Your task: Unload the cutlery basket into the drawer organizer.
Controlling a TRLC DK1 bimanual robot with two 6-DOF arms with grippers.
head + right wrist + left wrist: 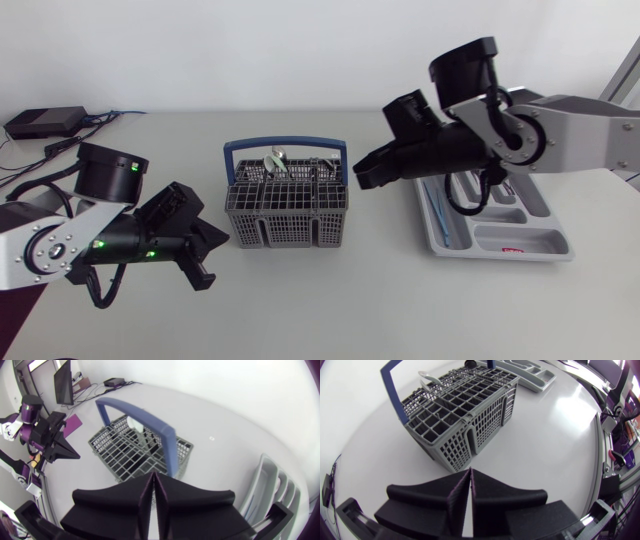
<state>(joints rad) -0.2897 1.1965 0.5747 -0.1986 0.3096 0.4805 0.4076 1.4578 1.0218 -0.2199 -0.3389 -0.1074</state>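
Cutlery basket (288, 212): grey mesh, upright on the desk (330, 300); it sits between the two claws, ahead of the left claw (471, 487) and just ahead of and below the right claw (154, 492)
Handle (150, 422): blue, arched over the basket; one end lies right in front of the right claw's tips
Cutlery (277, 160): a pale metal piece stands in a compartment on the side far from the left claw; it is a spoon
Right claw: fingers pressed together, nothing between them; held above the desk, close to the basket's end
Left claw: fingers flat against each other, holding nothing; low over the desk, apart from the basket's corner
Drawer organizer (520, 215): grey tray with several compartments; beside and behind the right claw, partly under its arm; beyond the basket from the left claw
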